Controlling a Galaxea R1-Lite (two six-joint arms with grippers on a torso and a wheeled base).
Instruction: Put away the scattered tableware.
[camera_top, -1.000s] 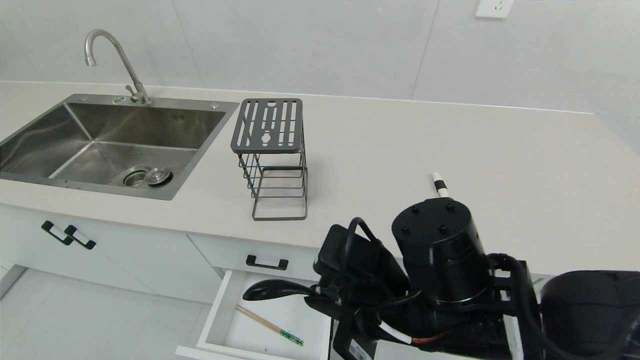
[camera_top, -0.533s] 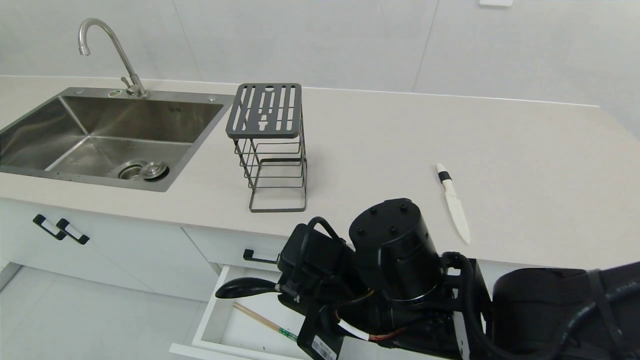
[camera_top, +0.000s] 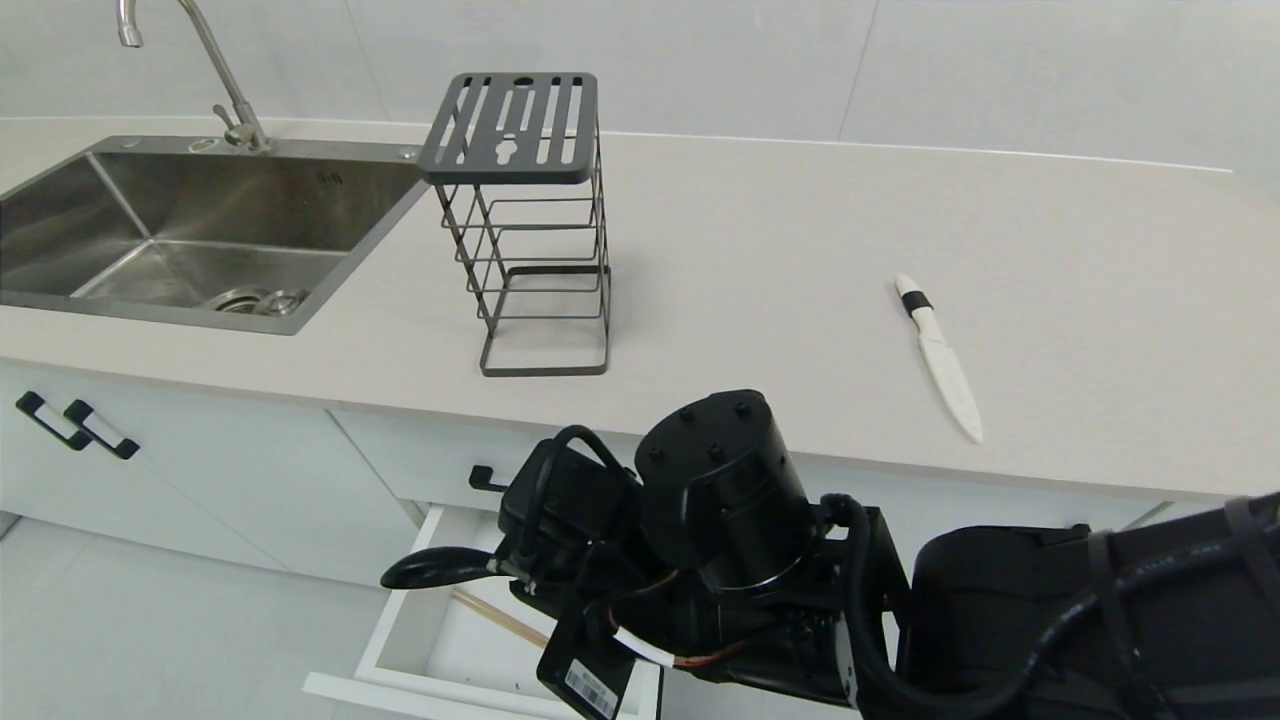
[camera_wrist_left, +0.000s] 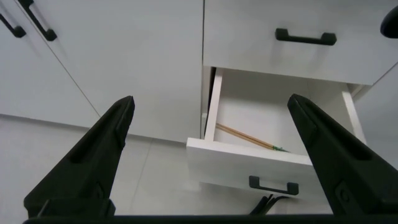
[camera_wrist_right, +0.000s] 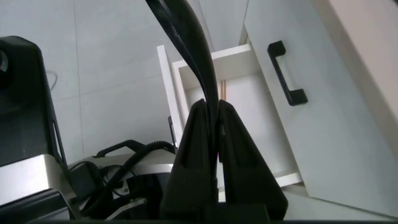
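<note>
Over the last second, a shift of the whole head view: camera motion, not a move of the things. Still clamped in the right gripper (camera_wrist_right: 212, 115) throughout: a black spoon (camera_top: 435, 567), bowl hanging over the left side of the open drawer (camera_wrist_left: 230, 162), not yet inside. Newly out from behind the wrist: a white knife (camera_top: 940, 360), lying flat on the counter (camera_top: 750, 250), above the drawer and well off to its right. Meaning for the task, as a judgement: spoon close to going in, knife left to fetch afterwards.

From the right wrist view, the grip itself: jaws pressed together on the spoon's handle, drawer directly beneath. From the head view, instead, the spoon's bowl and the knife up on the counter. From the left wrist view, the left gripper (camera_wrist_left: 211, 102) out in front of the drawer, jaws wide apart and holding nothing. Also a plain look at chopsticks (camera_wrist_left: 249, 137) lying aslant on the drawer's floor, seen in the head view as a short stretch beneath the arm.
</note>
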